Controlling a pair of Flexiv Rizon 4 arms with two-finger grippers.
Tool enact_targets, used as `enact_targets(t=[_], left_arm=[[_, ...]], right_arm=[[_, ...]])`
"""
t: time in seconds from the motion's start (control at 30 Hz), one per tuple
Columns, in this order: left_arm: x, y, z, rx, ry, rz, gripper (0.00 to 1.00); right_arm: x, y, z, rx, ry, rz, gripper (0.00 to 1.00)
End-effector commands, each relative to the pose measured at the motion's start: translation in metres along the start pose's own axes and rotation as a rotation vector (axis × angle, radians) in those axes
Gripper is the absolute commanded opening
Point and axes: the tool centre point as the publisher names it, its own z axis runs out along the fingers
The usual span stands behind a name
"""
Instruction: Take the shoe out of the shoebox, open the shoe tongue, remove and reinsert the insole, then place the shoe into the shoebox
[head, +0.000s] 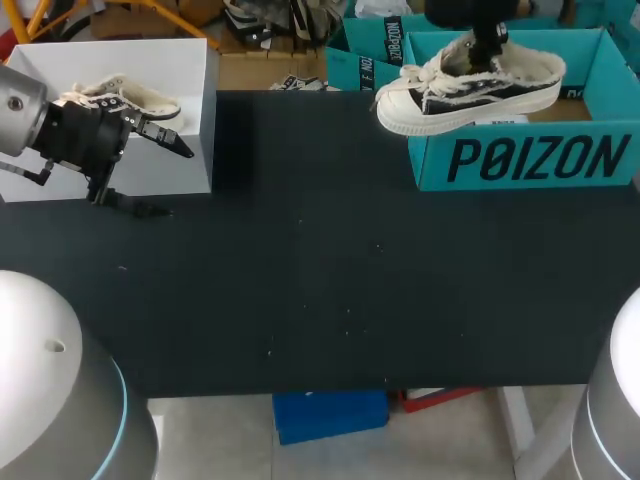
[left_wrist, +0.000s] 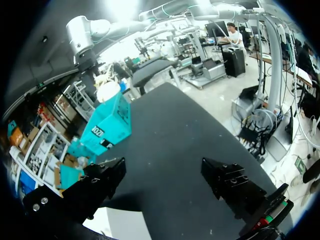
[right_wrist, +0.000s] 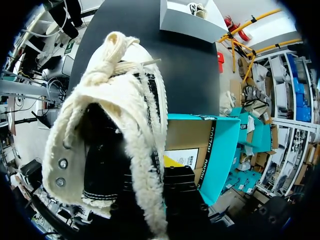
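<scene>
Shoe (right_wrist: 125, 125): fills the right wrist view, fleecy collar and knotted laces close up. In the head view it hangs over the teal shoebox (head: 530, 160) at the far right, toe poking past the box's left corner.
Right claw (head: 485, 45): pinching the shoe at its collar, judging by how the shoe hangs beneath it.
Left claw (left_wrist: 162, 167): spread wide and holding nothing, by the white box (head: 195, 120) at the far left, well apart from the shoe.
Risk: a hold on soft fleece may slip and tip the shoe toe-down, or the sole may catch the shoebox's front wall on the way to the table (head: 320, 280).
Hidden: the right claw's tips, buried in the shoe; the insole and tongue, under laces and claw. Whether the sole touches the rim cannot be told. A second shoe (head: 120, 98) sits partly behind the left arm.
</scene>
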Motion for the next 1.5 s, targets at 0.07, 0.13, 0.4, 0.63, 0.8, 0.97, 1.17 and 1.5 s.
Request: enact_targets(t=[0.07, 0.13, 0.4, 0.63, 0.8, 0.97, 1.17, 1.5], left_arm=[[0.001, 0.000, 0.001, -0.003, -0.003, 0.002, 1.00], [0.001, 0.000, 0.001, -0.003, -0.003, 0.002, 1.00], [0.001, 0.000, 0.001, -0.003, -0.003, 0.002, 1.00], [0.001, 0.000, 0.001, -0.003, -0.003, 0.002, 1.00], [0.001, 0.000, 0.001, -0.003, -0.003, 0.002, 1.00], [0.001, 0.000, 0.001, -0.003, -0.003, 0.002, 1.00], [0.001, 0.000, 0.001, -0.003, -0.003, 0.002, 1.00], [0.001, 0.000, 0.001, -0.003, -0.003, 0.002, 1.00]], right_arm=[[-0.008, -0.008, 0.001, 0.020, -0.018, -0.003, 0.00], [-0.014, -0.015, 0.002, 0.032, -0.025, -0.010, 0.00], [-0.037, -0.055, 0.023, 0.055, -0.038, 0.008, 0.00], [-0.061, -0.090, 0.050, 0.044, -0.044, 0.051, 0.00], [-0.076, -0.109, 0.067, 0.039, -0.042, 0.058, 0.00], [-0.091, -0.122, 0.084, 0.031, -0.034, 0.081, 0.00], [-0.100, -0.125, 0.104, 0.016, -0.016, 0.101, 0.00], [-0.102, -0.123, 0.139, -0.015, 0.011, 0.131, 0.00]])
